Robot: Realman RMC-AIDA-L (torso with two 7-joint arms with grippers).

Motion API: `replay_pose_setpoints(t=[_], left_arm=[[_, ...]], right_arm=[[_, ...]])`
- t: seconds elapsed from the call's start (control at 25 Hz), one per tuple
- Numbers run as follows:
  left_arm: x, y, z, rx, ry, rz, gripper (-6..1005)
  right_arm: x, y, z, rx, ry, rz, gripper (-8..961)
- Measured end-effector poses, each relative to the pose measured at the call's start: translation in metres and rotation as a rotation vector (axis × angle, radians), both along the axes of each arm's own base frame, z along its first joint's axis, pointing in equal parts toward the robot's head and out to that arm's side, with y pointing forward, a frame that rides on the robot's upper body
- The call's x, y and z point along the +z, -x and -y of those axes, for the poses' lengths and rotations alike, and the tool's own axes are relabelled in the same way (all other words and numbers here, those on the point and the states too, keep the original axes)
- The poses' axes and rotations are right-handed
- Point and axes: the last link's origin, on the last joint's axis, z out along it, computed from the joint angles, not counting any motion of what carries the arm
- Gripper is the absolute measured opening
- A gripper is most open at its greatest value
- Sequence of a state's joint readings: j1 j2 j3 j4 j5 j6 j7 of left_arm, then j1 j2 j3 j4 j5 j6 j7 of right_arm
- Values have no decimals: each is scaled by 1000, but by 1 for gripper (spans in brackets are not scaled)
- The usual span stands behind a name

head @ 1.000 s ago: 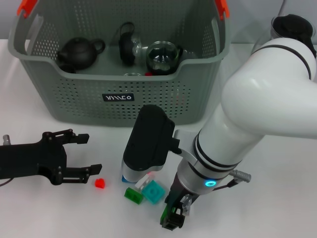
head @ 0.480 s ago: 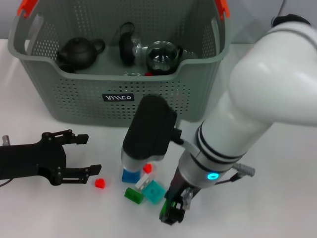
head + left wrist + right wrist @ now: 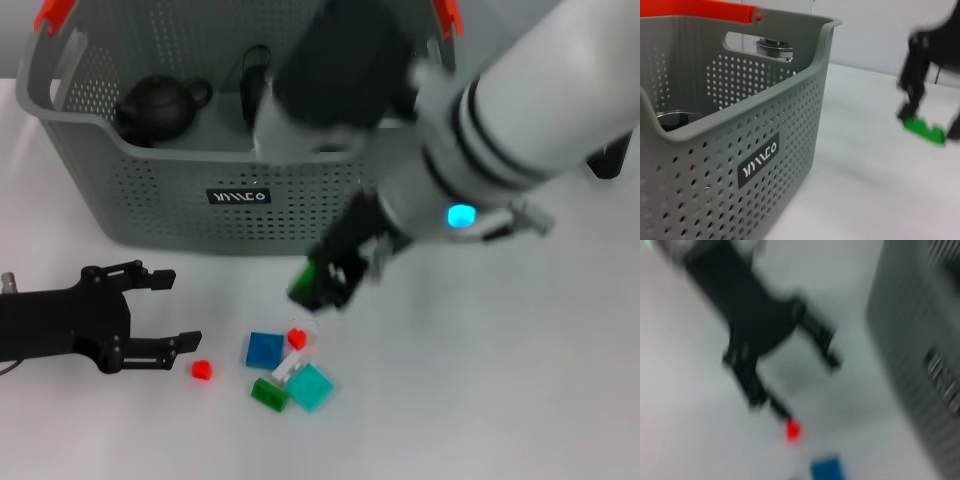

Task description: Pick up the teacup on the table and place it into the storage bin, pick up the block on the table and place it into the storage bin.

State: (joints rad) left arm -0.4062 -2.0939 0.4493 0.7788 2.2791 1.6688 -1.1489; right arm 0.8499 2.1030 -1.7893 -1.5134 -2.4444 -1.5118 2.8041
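Spanning the far half of the tabletop (image 3: 560, 400), the storage bin (image 3: 180, 200) is seen as the largest thing, and a black teapot (image 3: 158, 106), a dark glass vessel partly hidden by the arm, and other items too covered to name are held inside it. The right arm (image 3: 520, 110) is stretched across the bin's near wall, and the right end effector (image 3: 325, 283) is raised above the tabletop, clamped on a green block (image 3: 318, 280); in the left wrist view the same green block (image 3: 923, 131) is seen pinched between dark fingers, clear of the surface. From that end effector the bin's open top lies toward 12 o'clock and higher, so the carry is judged to need a lift over the near rim before release. The right arm is plainly the nearer one. The left end effector (image 3: 150, 312) is held at 9 o'clock above the tabletop, fingers apart, empty. Loose pieces lie at 6 o'clock of the raised block: a blue block (image 3: 265, 349), a teal block (image 3: 310, 386), a small green piece (image 3: 268, 394), and a red piece (image 3: 201, 370) just beside the left fingertips.
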Motion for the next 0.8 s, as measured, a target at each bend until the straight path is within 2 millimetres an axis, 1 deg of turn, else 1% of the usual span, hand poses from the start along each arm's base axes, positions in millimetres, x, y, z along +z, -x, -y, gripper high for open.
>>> replay_pose_setpoints(t=[0.12,0.16,0.2,0.32,0.44,0.52,0.6,0.8], left_arm=[[0,0,0,-2,0,0,873],[1,-1,0,-4,0,1,873],[1,-1,0,-5,0,3,873],[2,-2,-1,-11,-1,5,873],[2,-3,-2,-13,-3,5,873],[3,-3,-2,-14,-3,6,873],[3,-3,-2,-14,-3,6,873],[2,-3,-3,-15,-2,7,873]], right_arm=[[21,22,-6,46,-50,-66,453],[31,32,-10,64,-76,-94,453],[36,37,-13,72,-87,-105,453],[60,53,-31,98,-159,-169,452],[80,62,-52,111,-252,-222,451],[90,62,-66,97,-310,-239,451],[95,54,-82,62,-353,-236,450],[92,29,-113,-18,-409,-206,452]])
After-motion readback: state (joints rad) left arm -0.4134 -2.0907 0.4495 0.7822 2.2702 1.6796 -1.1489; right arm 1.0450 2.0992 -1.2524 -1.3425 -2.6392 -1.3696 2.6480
